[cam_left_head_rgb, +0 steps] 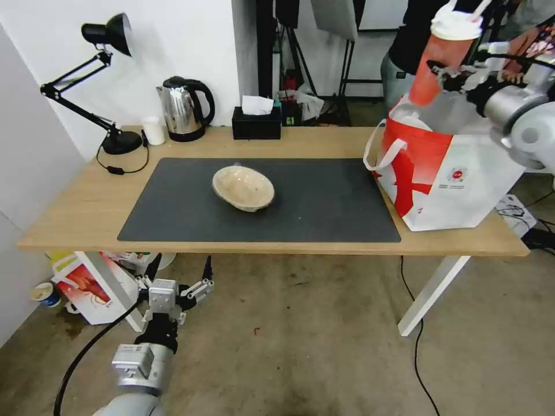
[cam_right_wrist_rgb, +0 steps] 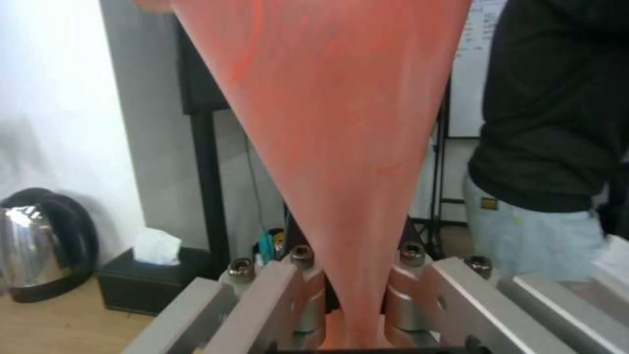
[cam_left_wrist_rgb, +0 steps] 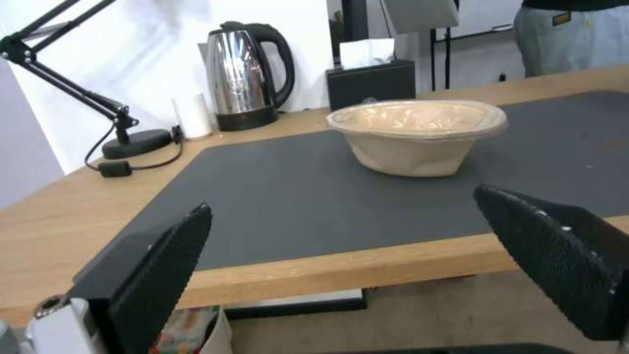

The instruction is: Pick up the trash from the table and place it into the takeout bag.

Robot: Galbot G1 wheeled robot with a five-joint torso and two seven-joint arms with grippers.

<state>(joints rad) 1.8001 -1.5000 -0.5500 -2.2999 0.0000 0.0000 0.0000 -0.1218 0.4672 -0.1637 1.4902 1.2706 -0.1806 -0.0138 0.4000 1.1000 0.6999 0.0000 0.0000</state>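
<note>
The right gripper (cam_left_head_rgb: 457, 75) is clamping the red cup (cam_left_head_rgb: 440, 58) just above the open mouth of the takeout bag (cam_left_head_rgb: 462, 179), the cup's long axis leaning slightly, white lid and straws pointing up. The bag is standing on the table (cam_left_head_rgb: 75, 214). Well apart from the bag, the beige paper bowl (cam_left_head_rgb: 243, 188) is sitting rim-up on the grey mat (cam_left_head_rgb: 324, 202). The left gripper (cam_left_head_rgb: 176, 292) is held level in front of the table's near edge, fingers spread wide, holding nothing.
</note>
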